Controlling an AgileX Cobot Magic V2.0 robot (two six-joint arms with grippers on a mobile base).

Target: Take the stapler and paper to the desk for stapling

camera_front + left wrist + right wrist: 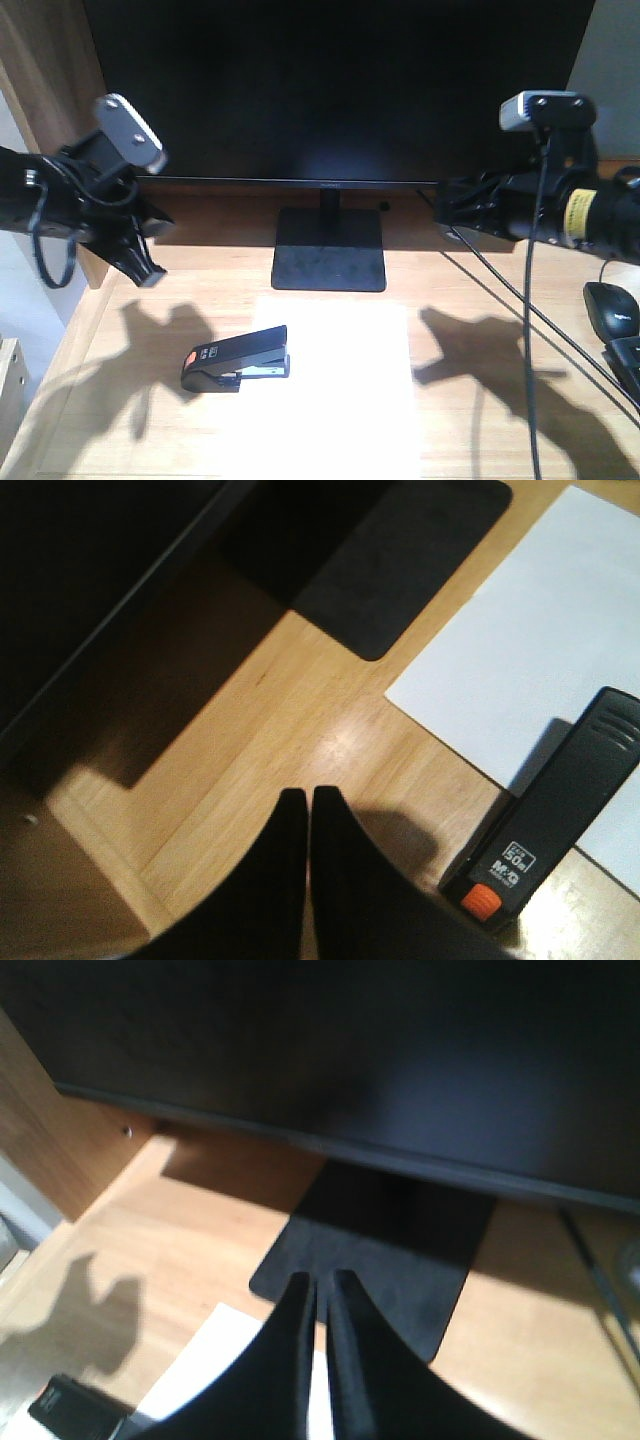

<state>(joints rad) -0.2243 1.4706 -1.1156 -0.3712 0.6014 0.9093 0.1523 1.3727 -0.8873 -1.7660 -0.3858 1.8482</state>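
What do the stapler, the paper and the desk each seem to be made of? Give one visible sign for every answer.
Stapler: probably black plastic with a matte, moulded body, an orange patch and a silvery strip inside, likely metal.
Paper: thin, flat, plain white sheet.
Desk: light wood or wood veneer; grain lines show, with a slight sheen.

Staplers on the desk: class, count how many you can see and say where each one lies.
1. The stapler lies on the desk, its front end over the left edge of the paper, in front of the monitor stand. No others are visible.
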